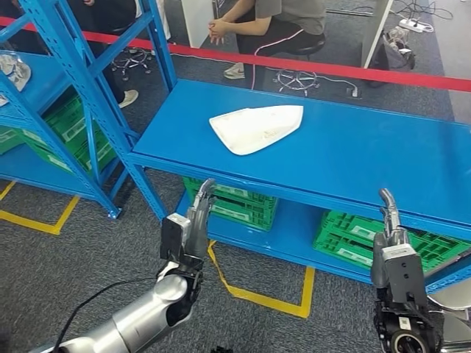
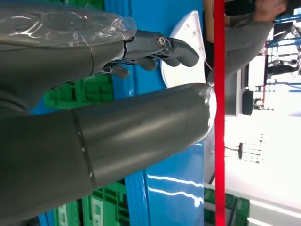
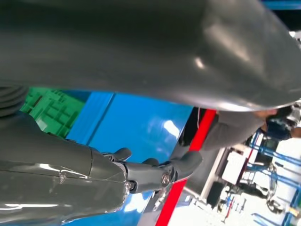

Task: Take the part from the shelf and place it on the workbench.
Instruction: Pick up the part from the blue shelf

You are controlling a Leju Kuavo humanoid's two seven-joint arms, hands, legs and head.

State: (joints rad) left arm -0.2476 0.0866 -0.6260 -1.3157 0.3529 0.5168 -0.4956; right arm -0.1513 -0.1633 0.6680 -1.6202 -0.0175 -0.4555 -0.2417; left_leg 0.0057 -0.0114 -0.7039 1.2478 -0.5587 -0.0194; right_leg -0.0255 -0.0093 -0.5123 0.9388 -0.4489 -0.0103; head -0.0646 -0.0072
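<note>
- The left hand [image 1: 196, 220] is raised at the near side of the blue shelf [image 1: 355, 158], at the end of a silver arm that comes in from the lower left. Its fingers are stretched out and apart, with nothing in them. In the left wrist view the thick grey thumb [image 2: 142, 132] and the darker fingers [image 2: 160, 47] point toward the shelf with a gap between them.
- The right hand [image 1: 391, 235] is up at the lower right, fingers extended and slightly curved, holding nothing. The right wrist view shows its dark fingers [image 3: 156, 172] straight out over the blue surface, apart from the thumb.
- On the grey carpet between the two arms runs yellow floor tape [image 1: 266, 298].
- Under the shelf top, a lower blue shelf carries green crates [image 1: 244, 202], one near the left hand and another [image 1: 366, 243] near the right.
- The white part [image 1: 257, 129] lies flat on the shelf top, toward its left half, well apart from both hands. It is a thin, curved shell, pointed at one end.
- To the left stands a blue shelf rack [image 1: 72, 88] with more green crates on its lower level.
- Behind the shelf a red barrier tape [image 1: 311, 65] stretches across, and beyond it a person [image 1: 266, 29] sits on a stool with hands clasped.
</note>
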